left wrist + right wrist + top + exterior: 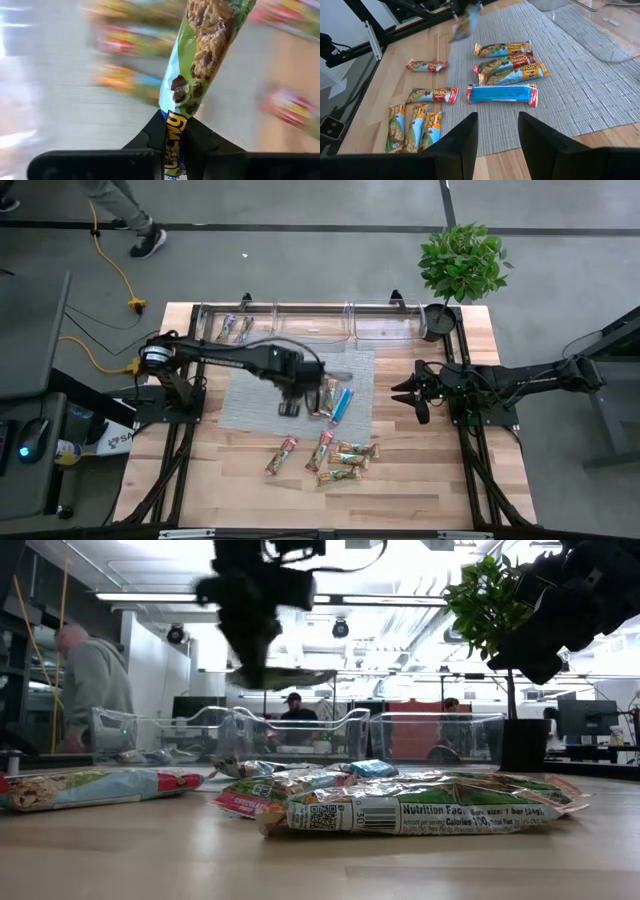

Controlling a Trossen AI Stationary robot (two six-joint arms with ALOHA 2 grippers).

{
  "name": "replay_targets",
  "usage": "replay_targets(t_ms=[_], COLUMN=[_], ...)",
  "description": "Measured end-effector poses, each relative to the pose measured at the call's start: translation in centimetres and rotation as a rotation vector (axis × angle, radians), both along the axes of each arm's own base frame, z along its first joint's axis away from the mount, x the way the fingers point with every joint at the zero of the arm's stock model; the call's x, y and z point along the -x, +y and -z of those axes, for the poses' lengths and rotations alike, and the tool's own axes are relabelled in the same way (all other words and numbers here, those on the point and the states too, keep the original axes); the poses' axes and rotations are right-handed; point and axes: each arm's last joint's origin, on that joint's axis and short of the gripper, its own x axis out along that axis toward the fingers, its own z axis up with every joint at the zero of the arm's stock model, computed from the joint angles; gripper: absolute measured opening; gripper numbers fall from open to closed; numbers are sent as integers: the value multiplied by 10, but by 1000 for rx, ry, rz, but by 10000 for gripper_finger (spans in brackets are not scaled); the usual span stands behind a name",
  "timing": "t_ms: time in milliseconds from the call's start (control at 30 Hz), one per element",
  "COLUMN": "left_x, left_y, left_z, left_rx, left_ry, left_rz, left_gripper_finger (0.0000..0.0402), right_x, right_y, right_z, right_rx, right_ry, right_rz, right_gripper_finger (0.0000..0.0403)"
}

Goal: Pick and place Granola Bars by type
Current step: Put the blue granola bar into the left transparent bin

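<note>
One granola bar (207,52) is pinched by its end between the closed fingers of the left gripper (289,402), which hangs above the grey mat (250,405); the green-wrapped bar juts forward from the fingertips. Just beside that gripper, toward the right arm, three bars (507,62) and a blue bar (501,94) lie on the mat, and further bars (340,460) lie on the bare wood nearer the table's front edge. The right gripper (497,132) waits at the table's right side, fingers partly apart and empty, well apart from the bars.
</note>
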Motion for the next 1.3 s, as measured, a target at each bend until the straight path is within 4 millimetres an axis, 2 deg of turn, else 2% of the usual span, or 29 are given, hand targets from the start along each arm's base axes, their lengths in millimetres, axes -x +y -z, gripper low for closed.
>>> replay_targets(t_ms=[100, 300, 433, 567, 733, 833, 933, 1200, 1300], left_x=[-3, 16, 42, 77, 120, 136, 146, 155, 157], left_y=[24, 89, 134, 175, 218, 231, 233, 223, 221], left_z=[-15, -23, -29, -41, -42, -34, -18, 34, 46], left_rx=[-132, -144, -188, -229, -75, 68, 161, 194, 195], left_ry=[-59, -84, -82, -102, -129, -134, -87, 13, 18], left_rz=[-166, -542, -740, -982, -1288, -1353, -1402, -1429, -1429], left_gripper_finger=[29, 29, 29, 28, 28, 28, 28, 28, 31], right_x=[0, 0, 0, 0, 0, 0, 0, 0, 0], right_y=[0, 0, 0, 0, 0, -1, -1, -1, -1], right_z=[0, 0, 0, 1, 1, 1, 1, 1, 1], right_rx=[0, 0, 0, 0, 3, 8, 18, 31, 30], right_ry=[0, 0, 2, 8, 7, 7, 7, 7, 7], right_rz=[0, 0, 0, 0, 5, 18, 22, 41, 41], right_gripper_finger=[124, 124, 124, 124, 124, 124, 124, 124, 124])
